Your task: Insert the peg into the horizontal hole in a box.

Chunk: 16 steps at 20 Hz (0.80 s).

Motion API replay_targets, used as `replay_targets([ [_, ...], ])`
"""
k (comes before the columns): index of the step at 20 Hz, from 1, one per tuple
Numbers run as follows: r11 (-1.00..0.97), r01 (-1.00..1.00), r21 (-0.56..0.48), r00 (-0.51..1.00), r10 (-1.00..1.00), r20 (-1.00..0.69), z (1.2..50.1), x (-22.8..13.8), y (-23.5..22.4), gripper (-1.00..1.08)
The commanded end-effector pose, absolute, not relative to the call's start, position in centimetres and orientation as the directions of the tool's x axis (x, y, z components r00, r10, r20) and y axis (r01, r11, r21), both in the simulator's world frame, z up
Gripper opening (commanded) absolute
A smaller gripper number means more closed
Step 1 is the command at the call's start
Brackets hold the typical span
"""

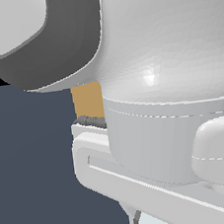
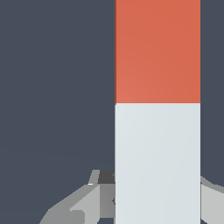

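Peg between the fingers, arm blocking most of the outside view.

From the wrist, the peg [image 2: 157, 112] fills the picture as a long bar — orange-red on the far half, pale grey-white on the half nearest the camera. The gripper [image 2: 157, 197] sits at the pale end, one grey finger [image 2: 76, 205] showing on one side of the bar and a sliver of the other on the opposite side; they look closed against the peg, though the contact itself is hidden behind the bar. Dark blue-grey floor [image 2: 57, 87] lies behind. In the exterior view the white arm [image 1: 169, 77] crowds the frame, and only a small tan patch of the box [image 1: 87, 100] peeks out behind it — its hole cannot be seen. A pale corner at the lower edge may be the peg's white end.
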<state>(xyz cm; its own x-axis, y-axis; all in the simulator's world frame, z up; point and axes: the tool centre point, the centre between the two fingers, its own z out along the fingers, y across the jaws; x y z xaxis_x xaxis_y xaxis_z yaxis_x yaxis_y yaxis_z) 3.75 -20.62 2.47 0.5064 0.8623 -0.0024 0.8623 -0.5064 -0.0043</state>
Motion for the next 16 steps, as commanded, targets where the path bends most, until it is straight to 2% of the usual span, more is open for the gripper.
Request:
replay_targets([
  [1,-0.453,0.892,0.000,0.453,0.892,0.000,3.3,4.2,-18.2,-1.00],
  [11,-0.146,0.989,0.001,0.146,0.989,-0.001,6.5,3.1,-5.4,-1.00],
  [16,-0.036,0.999,0.001,0.036,0.999,-0.001,7.6,1.7,-1.2,-1.00],
])
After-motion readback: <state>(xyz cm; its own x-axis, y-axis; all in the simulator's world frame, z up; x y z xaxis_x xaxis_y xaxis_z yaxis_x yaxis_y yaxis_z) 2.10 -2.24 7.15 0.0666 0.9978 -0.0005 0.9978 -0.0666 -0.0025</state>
